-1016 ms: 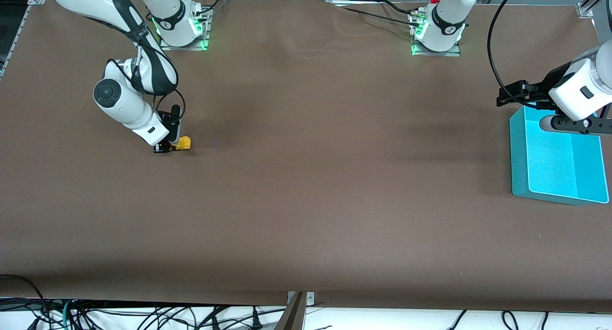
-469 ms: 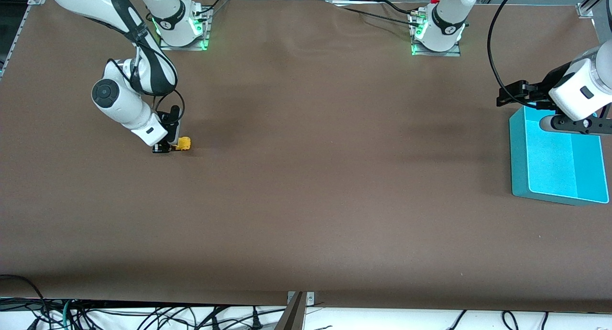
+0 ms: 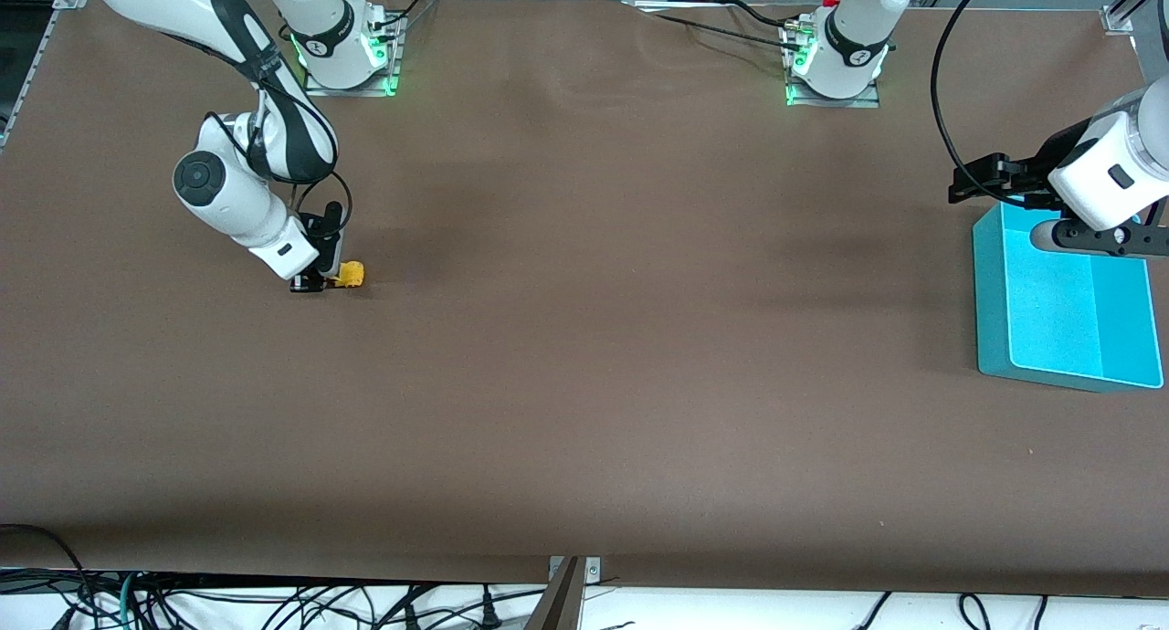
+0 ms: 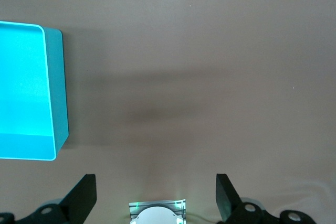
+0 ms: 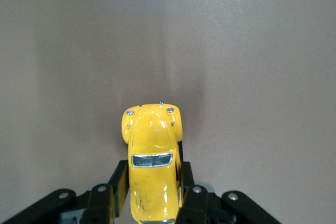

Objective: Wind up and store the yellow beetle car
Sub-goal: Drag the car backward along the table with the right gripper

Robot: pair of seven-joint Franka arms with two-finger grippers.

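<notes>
The right gripper [image 3: 321, 281] is down at the table [image 3: 584, 338] toward the right arm's end, its fingers [image 5: 116, 190] clamped on the rear flanks of the yellow beetle car [image 5: 153, 163]. The car's rounded nose sticks out past the fingertips, and it sits low at the table surface. The left gripper [image 4: 156, 203] waits with jaws spread wide, empty, over the edge of the turquoise bin [image 3: 991, 301] at the left arm's end.

The toy car [image 5: 153, 174] is bright yellow with dark windows. The bin [image 3: 991, 283] is turquoise. The table [image 3: 584, 338] is plain brown.
</notes>
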